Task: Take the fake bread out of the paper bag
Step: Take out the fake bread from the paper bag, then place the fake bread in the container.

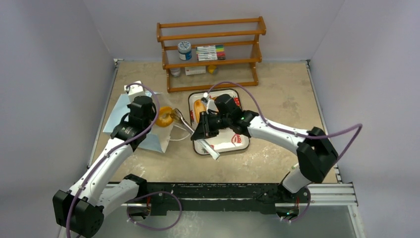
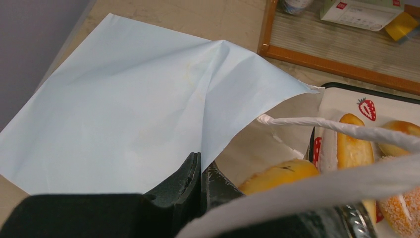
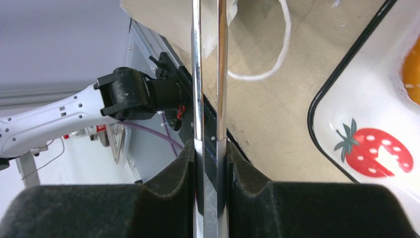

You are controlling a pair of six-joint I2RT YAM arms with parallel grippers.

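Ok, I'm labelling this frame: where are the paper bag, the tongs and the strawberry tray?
paper bag [image 1: 113, 118]: top external view, its light blue upper face.
tongs [image 3: 196, 74]: right wrist view, one shiny metal arm.
strawberry tray [image 3: 369, 106]: right wrist view, bare white floor.

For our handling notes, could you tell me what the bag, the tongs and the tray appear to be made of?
The bag looks like thin, matte light-blue paper: it holds sharp creases and folds. The tongs look like polished metal, mirror-bright with reflections along the strips. The tray seems to be glossy plastic or enamelled metal, white with a black rim; I cannot tell which.
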